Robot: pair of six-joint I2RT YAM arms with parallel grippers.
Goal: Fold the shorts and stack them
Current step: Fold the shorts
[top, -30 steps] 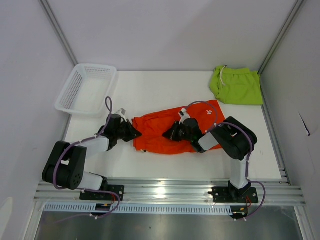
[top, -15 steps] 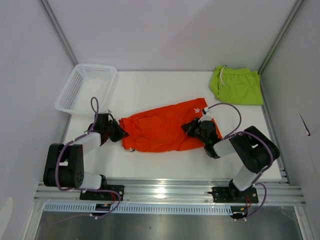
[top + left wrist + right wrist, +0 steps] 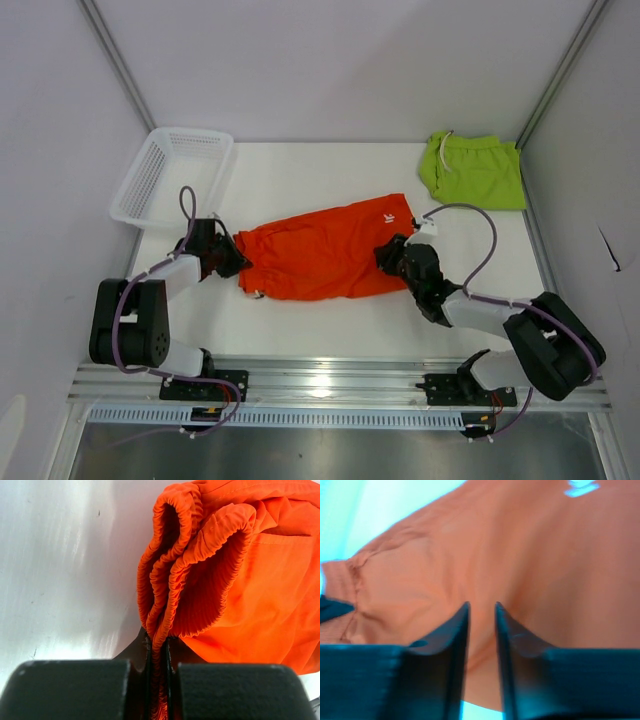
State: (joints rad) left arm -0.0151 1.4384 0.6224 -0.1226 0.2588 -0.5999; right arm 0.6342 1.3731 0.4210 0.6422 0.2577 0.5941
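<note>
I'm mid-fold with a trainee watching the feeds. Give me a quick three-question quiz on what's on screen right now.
1. True or false: the left end effector is clamped on the elastic waistband of the orange shorts.
2. Where do the lime green shorts lie? A: in the white mesh basket. B: at the far right corner of the table. C: on top of the orange pair.
3. Which pair carries the small white logo?
Key: 1 true; 2 B; 3 orange.
</note>
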